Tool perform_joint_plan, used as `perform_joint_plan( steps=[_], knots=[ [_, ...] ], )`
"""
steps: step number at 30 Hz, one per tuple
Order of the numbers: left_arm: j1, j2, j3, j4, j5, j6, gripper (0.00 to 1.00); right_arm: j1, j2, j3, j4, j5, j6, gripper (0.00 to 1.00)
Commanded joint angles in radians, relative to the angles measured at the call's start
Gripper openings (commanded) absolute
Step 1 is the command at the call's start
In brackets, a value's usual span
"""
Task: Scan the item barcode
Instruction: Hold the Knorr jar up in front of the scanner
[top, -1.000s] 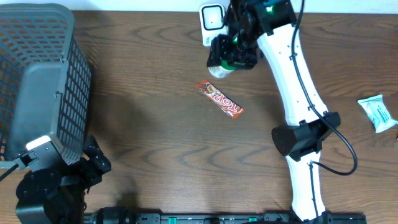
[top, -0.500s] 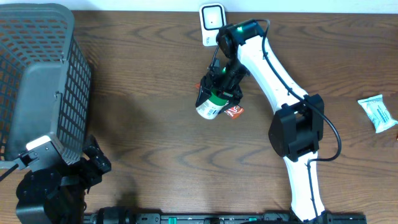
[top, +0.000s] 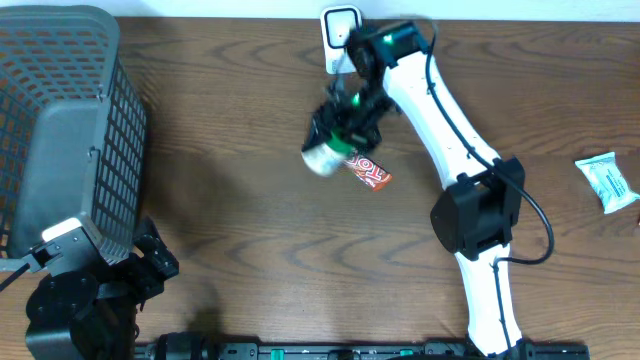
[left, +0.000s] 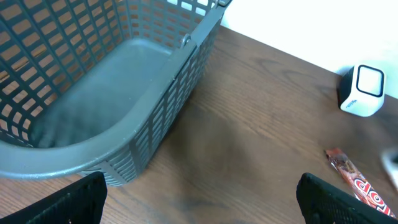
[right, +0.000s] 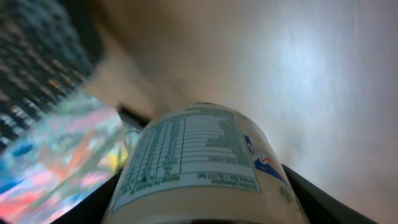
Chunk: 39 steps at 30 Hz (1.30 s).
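The right gripper (top: 338, 132) holds a small white bottle (top: 322, 160), its jaws partly closed around it, up by the candy bar (top: 372, 176) near the scanner (top: 341, 27). The left gripper (left: 199, 205) is wide open and empty. If the bottle is turned the wrong way for the scanner, it may not read
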Motion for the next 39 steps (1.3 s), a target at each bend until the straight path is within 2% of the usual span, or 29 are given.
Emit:
perform_joint_plan(
  steps=[1,4,8,13,20,29,36,39],
  knots=[
    [0.005,-0.002,0.0,0.004,-0.008,0.001,0.98,0.005,-0.023,0.14,0.145,0.082,-0.01,0.24],
    [0.005,-0.002,0.0,0.004,-0.008,0.001,0.98,0.016,-0.023,0.216,0.401,0.38,-0.019,0.23],
    [0.005,-0.002,0.0,0.004,-0.008,0.001,0.98,0.054,-0.021,0.221,0.698,0.723,-0.113,0.19],
    [0.005,-0.002,0.0,0.004,-0.008,0.001,0.98,0.082,-0.009,0.158,0.919,0.99,-0.124,0.21],
    [0.005,-0.002,0.0,0.004,-0.008,0.001,0.98,0.061,0.009,-0.049,1.218,1.06,-0.163,0.22],
    [0.005,-0.002,0.0,0.004,-0.008,0.001,0.98,0.023,0.021,-0.331,1.726,1.062,-0.207,0.23],
    [0.005,-0.002,0.0,0.004,-0.008,0.001,0.98,0.008,0.126,-0.376,1.924,1.054,-0.214,0.2],
    [0.005,-0.002,0.0,0.004,-0.008,0.001,0.98,0.01,0.161,-0.376,1.979,1.054,-0.216,0.23]
  ],
)
